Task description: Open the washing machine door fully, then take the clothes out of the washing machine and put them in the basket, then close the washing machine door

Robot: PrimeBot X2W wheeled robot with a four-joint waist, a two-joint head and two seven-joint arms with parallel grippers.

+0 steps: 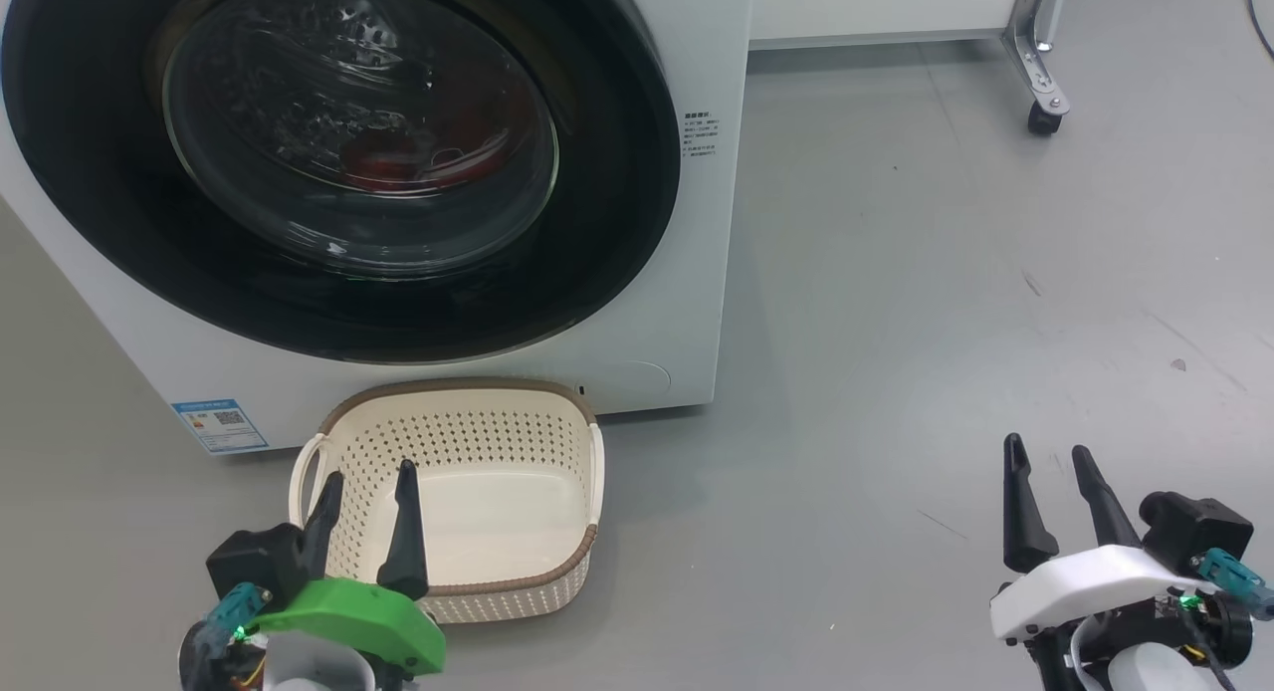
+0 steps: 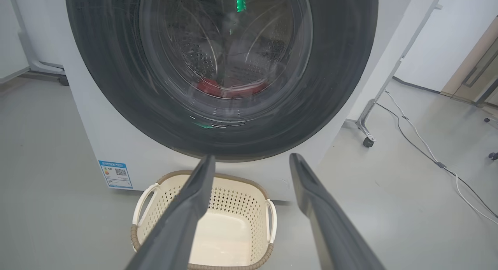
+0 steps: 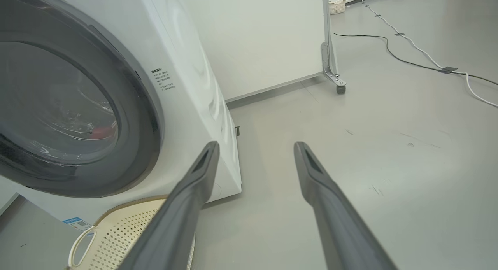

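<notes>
The white washing machine (image 1: 697, 223) stands before me, its round black-rimmed door (image 1: 597, 253) shut against the front. Through the glass bowl I make out red clothes (image 1: 398, 158) low in the drum, also red clothes (image 2: 218, 89) in the left wrist view. The cream basket (image 1: 587, 472) sits empty on the floor just below the door. My left gripper (image 1: 370, 478) hovers open over the basket's near left corner. My right gripper (image 1: 1047, 452) is open above bare floor, well to the right of the machine. Both hold nothing.
A white panel on a caster leg (image 1: 1040, 104) stands behind the machine at the right. Cables (image 3: 408, 48) trail over the grey floor farther right. A blue label (image 1: 219, 424) marks the machine's lower left front.
</notes>
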